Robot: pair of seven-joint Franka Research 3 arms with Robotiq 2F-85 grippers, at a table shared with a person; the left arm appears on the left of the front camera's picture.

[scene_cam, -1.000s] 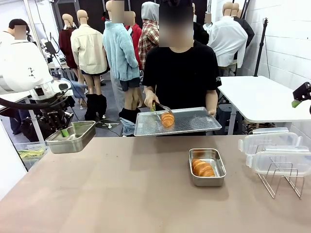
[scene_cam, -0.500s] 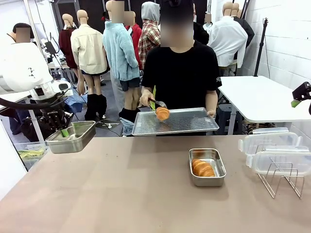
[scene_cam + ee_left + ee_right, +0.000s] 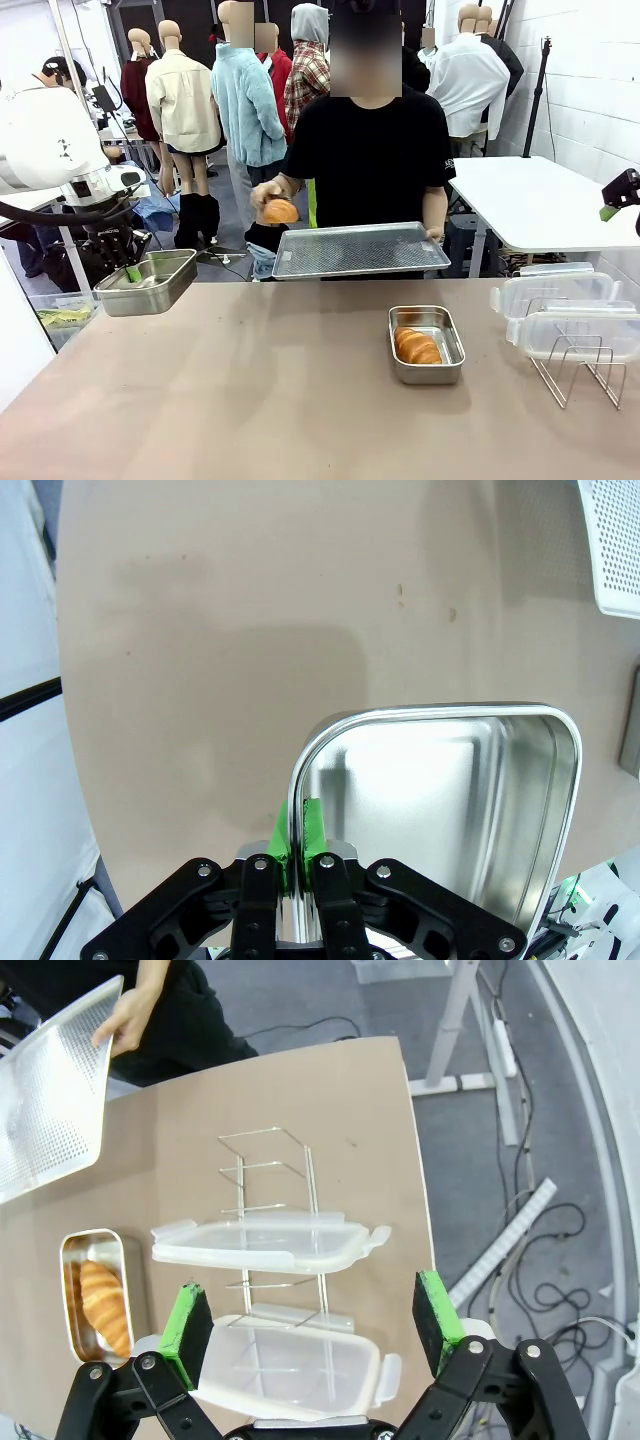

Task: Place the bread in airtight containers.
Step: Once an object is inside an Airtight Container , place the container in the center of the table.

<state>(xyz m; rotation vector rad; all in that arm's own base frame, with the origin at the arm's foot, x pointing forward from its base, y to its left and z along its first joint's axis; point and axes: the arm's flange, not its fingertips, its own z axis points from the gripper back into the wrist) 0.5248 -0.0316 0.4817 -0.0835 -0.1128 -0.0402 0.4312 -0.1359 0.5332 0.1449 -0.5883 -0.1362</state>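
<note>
Golden-brown ridged bread roll point(image 3: 280, 211), in the person's hand point(image 3: 266, 193), lies beyond and right of the empty brushed-steel tin point(image 3: 150, 283) whose rim the nearer left claw point(image 3: 132, 272) pinches; the right claw point(image 3: 312, 1305) stands spread.

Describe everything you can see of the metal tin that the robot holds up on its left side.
The tin is a small rectangular container of brushed steel with rounded corners and a rolled rim. It is empty and lidless, its shiny floor bare. The left pincer is shut on one wall, a green pad on either side. It hangs roughly level, lifted clear of the brown table, near its far left corner. Nothing else touches it.
</note>
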